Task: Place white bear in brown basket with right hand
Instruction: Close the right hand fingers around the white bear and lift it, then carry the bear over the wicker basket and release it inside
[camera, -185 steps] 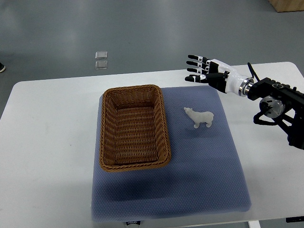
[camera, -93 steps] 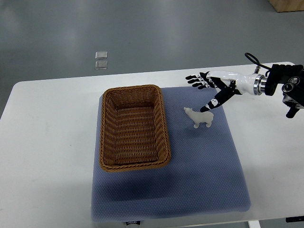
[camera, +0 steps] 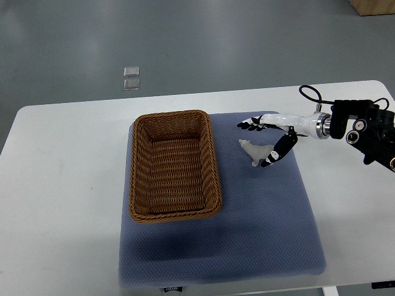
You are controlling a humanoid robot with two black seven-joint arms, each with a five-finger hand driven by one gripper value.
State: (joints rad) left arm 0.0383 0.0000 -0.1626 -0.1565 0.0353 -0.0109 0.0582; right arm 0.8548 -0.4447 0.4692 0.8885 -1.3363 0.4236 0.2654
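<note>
Lowered right hand (camera: pixel 266 137) – fingers spread around white bear (camera: pixel 254 152), head toward basket (camera: pixel 174 165).

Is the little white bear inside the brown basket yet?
No, the white bear stands on the blue mat beside the brown basket, under the right hand.

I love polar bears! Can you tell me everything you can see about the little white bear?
The white bear is a small figurine, looking like hard plastic, standing upright on its legs on the blue mat, head pointing toward the brown basket beside it. The right hand is open around its rear end, thumb against its hindquarters, fingers reaching behind its back. It is not lifted yet.
</note>
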